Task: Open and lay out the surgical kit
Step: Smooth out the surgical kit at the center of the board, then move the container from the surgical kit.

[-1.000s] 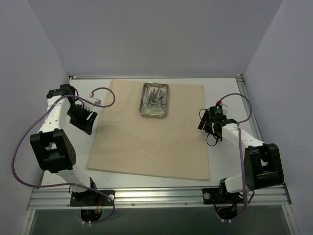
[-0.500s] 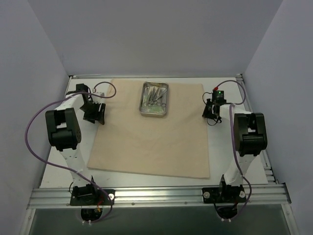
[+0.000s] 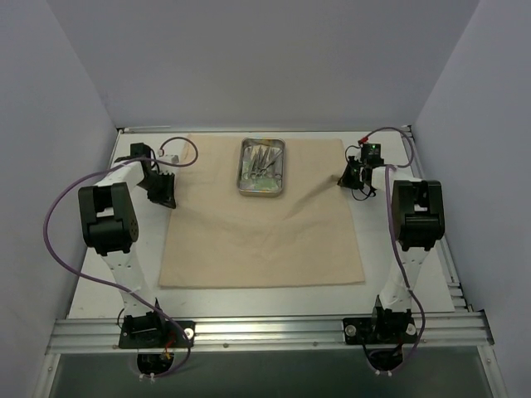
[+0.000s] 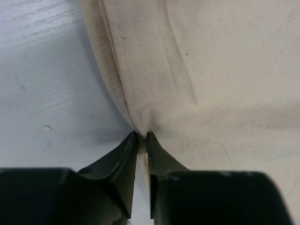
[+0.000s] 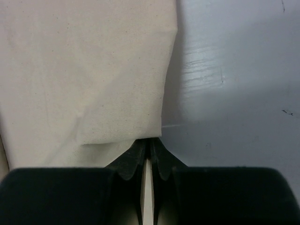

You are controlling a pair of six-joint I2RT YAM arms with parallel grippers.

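Note:
The beige cloth wrap (image 3: 257,240) of the surgical kit lies spread on the table, creased across its upper half. On its far middle stands the shiny steel tray (image 3: 262,167) with thin metal instruments (image 3: 264,161) lying inside. My left gripper (image 3: 163,192) sits at the cloth's left edge, and in the left wrist view it (image 4: 141,136) is shut on a bunched fold of cloth (image 4: 211,70). At the right edge my right gripper (image 3: 348,177) is low near the far corner. In the right wrist view it (image 5: 150,141) is shut on the cloth's (image 5: 93,70) border.
The white tabletop (image 3: 398,282) shows in strips left, right and in front of the cloth. Grey walls close in the back and both sides. A metal rail (image 3: 265,333) with both arm bases runs along the near edge. Purple cables (image 3: 50,215) loop off the arms.
Both arms reached farther out to the cloth's side edges and their jaws closed on it. The cloth has shifted slightly, and diagonal creases now run across it.

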